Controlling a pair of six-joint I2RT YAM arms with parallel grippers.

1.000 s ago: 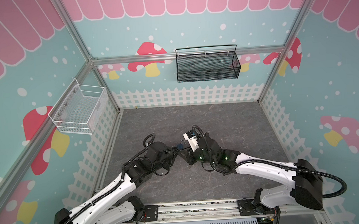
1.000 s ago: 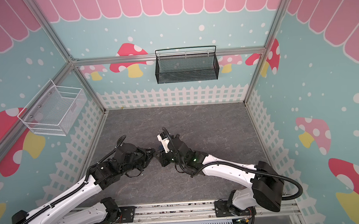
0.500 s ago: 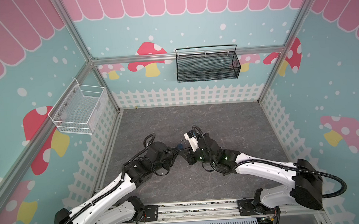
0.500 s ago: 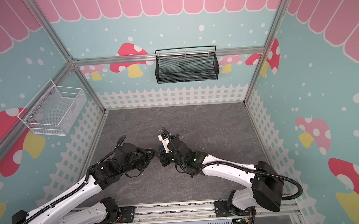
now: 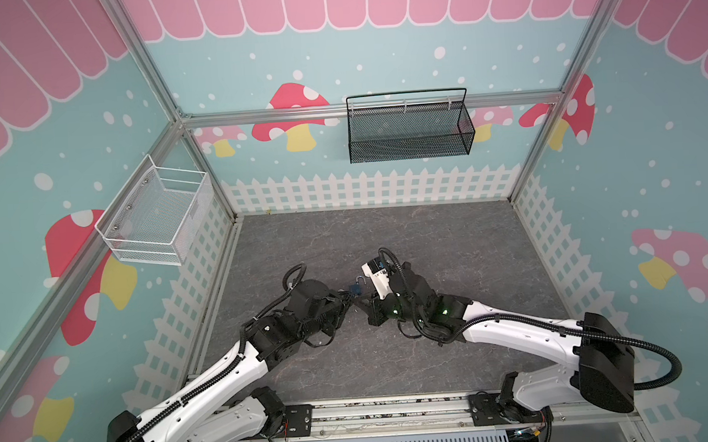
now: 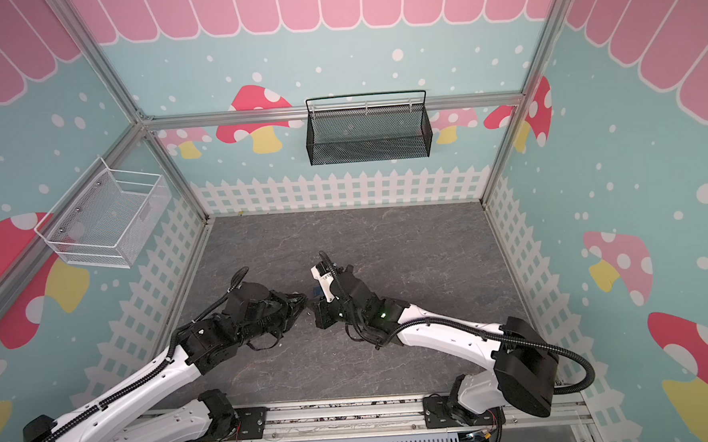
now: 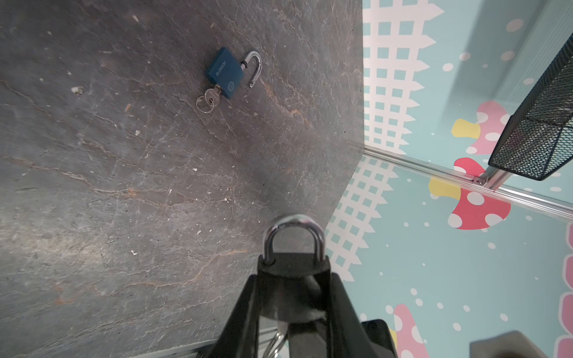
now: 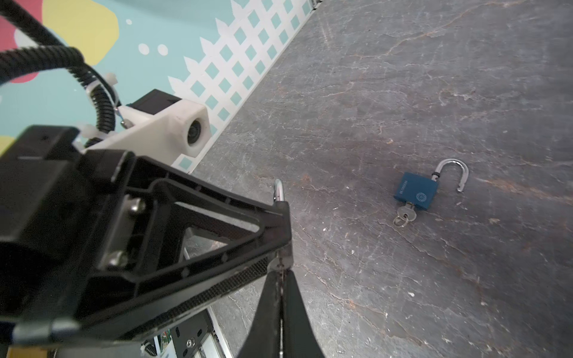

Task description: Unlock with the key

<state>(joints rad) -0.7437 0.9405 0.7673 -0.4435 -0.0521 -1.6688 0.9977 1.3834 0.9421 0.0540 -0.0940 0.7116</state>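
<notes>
My left gripper is shut on a black padlock, held off the grey floor with its silver shackle closed and pointing away from the wrist. A key ring hangs under the lock body. In the right wrist view my right gripper is shut, its tips pinching the thin silver key at the bottom of that lock, right against the left gripper's finger. In both top views the left gripper and right gripper meet tip to tip at mid-floor.
A blue padlock lies on the floor just beyond the grippers, shackle swung open and its own key in it; it also shows in a top view. A black mesh basket hangs on the back wall, a white wire basket on the left wall.
The right gripper's jaws have closed onto the key under the black padlock. Both arms have stayed almost still and the left grip is unchanged.
</notes>
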